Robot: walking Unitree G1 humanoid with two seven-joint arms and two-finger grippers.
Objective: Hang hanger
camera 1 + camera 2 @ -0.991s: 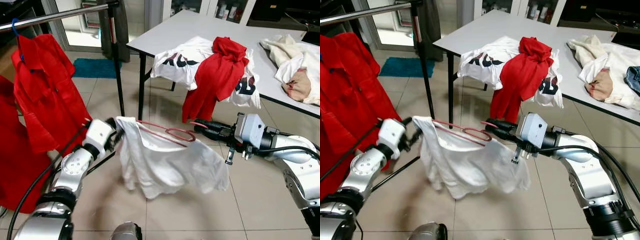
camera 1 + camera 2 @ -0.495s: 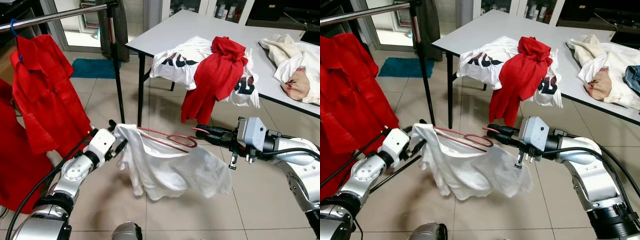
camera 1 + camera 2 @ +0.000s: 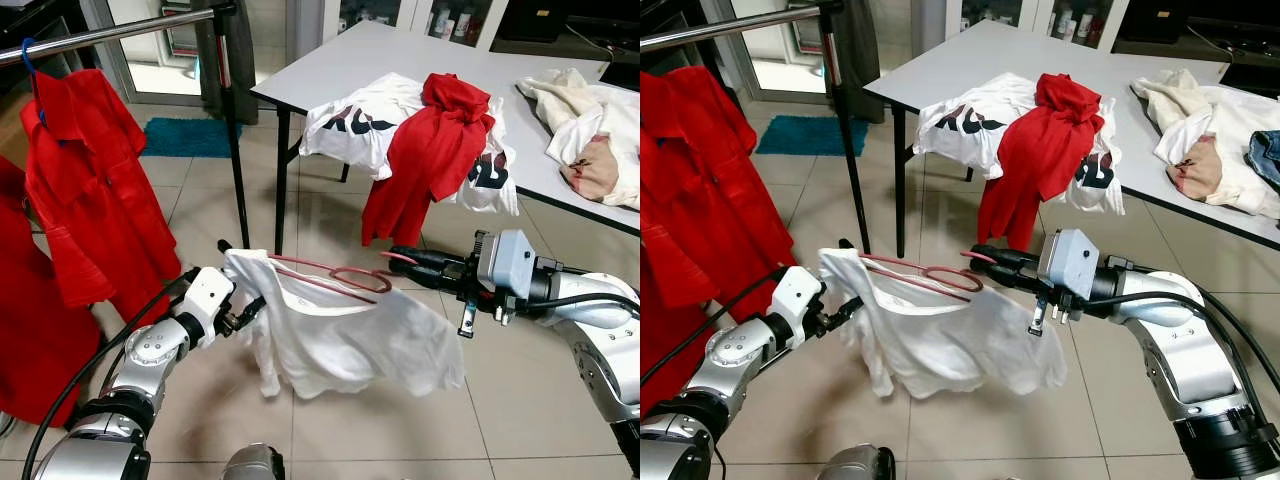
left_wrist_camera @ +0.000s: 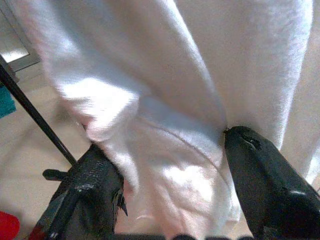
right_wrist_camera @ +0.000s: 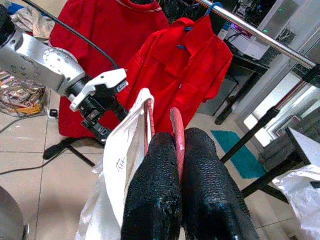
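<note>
A: From the head, where's the red wire hanger [image 3: 335, 277]?
B: Mid-air between the arms, inside the white cotton shirt [image 3: 345, 335]. The right gripper [image 3: 398, 260] has its fingers clamped on the hook; the left gripper [image 3: 243, 310] is open around the shirt's left shoulder.

A: Left wrist?
B: Cloth fills the gap between the parted fingers [image 4: 265, 185].

A: Right wrist?
B: Both fingers [image 5: 205, 185] pinch the hanger; far behind, red shirts [image 5: 187, 70] hang on a steel rail [image 5: 260, 35].
</note>
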